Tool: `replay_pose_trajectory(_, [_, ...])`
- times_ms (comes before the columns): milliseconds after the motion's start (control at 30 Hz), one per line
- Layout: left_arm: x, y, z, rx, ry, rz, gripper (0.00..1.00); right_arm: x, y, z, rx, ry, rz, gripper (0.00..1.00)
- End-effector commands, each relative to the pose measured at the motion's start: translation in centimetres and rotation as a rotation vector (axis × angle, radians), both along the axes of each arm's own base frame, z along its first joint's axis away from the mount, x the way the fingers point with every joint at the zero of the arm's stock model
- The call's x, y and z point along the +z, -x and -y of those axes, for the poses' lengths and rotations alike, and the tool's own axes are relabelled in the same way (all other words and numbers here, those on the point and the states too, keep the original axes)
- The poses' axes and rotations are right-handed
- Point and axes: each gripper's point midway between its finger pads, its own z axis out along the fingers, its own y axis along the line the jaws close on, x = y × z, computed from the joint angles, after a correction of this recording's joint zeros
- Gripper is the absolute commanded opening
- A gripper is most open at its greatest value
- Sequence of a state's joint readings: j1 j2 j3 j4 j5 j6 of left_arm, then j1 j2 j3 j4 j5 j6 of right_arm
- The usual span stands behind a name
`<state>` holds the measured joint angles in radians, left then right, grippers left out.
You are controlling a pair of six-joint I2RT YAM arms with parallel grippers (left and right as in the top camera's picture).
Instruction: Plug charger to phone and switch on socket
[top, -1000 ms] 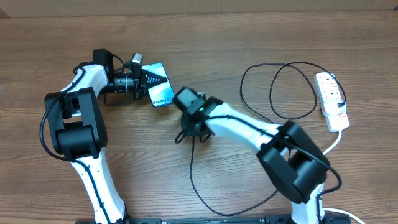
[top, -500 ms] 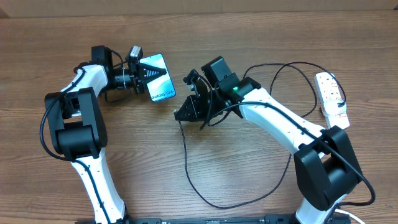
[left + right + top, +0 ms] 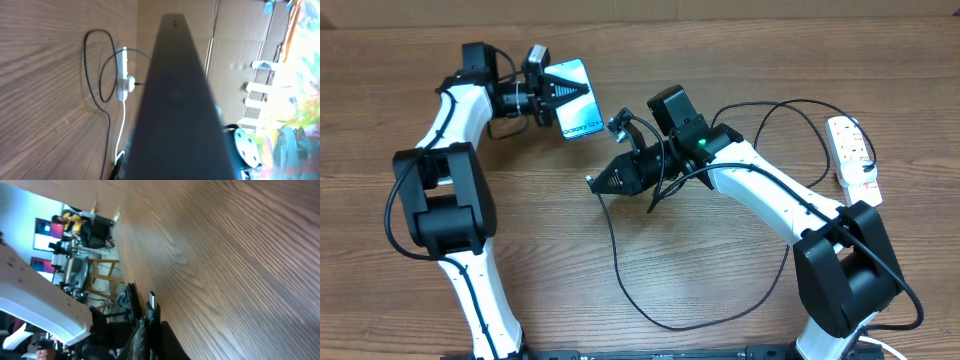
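My left gripper (image 3: pixel 564 95) is shut on the phone (image 3: pixel 580 103), holding it off the table at the back left with its lit blue screen tilted up. In the left wrist view the phone's dark edge (image 3: pixel 175 100) fills the middle. My right gripper (image 3: pixel 603 180) is shut on the charger's plug (image 3: pixel 590 184), which points left, below and right of the phone and apart from it. The plug (image 3: pixel 151 303) sticks out past the right fingers, metal tip showing. The black cable (image 3: pixel 620 270) trails down and loops round to the white socket (image 3: pixel 852 160) at the right edge.
The cable lies in wide loops (image 3: pixel 770 150) between the right arm and the socket. The socket's thick white cord (image 3: pixel 860 230) runs toward the front right. The left arm's base (image 3: pixel 445 210) stands at the front left.
The right arm has swung round and its gripper has carried the plug up and to the left. The left gripper has raised the phone a little toward the back.
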<state>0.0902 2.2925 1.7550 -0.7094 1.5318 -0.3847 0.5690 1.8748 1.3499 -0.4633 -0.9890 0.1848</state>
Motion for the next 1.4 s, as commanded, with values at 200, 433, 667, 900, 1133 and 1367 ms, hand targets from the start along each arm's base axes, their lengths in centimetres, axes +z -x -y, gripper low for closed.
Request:
replay_pose_trajectory(200, [3.0, 0.7, 2.1, -0.061, 0.044, 0.041, 0.04, 1.3, -2.6, 2.1, -0.075, -0.046, -0.019, 0.04])
replay_pose_trajectory(433, [3.0, 0.8, 2.4, -0.068, 0.046, 0.029, 0.04, 1.3, -4.4, 3.8, -0.127, -0.049, -0.014, 0.04])
replay_pose_trajectory(667, [3.0, 1.1, 3.3, -0.087, 0.046, 0.028, 0.04, 1.4, -4.4, 3.8, -0.127, -0.050, -0.011, 0.04])
replay_pose_trajectory(900, [3.0, 1.2, 3.7, -0.095, 0.045, 0.033, 0.04, 1.6, -4.7, 3.6, -0.128, -0.060, 0.006, 0.04])
replay_pose_trajectory(1133, [3.0, 1.2, 3.7, -0.095, 0.044, 0.040, 0.04, 0.8, -5.6, 3.9, -0.209, -0.006, -0.040, 0.04])
replay_pose_trajectory(1367, [3.0, 1.2, 3.7, -0.095, 0.043, 0.044, 0.04, 1.0, -5.8, 3.8, -0.235, -0.010, -0.078, 0.04])
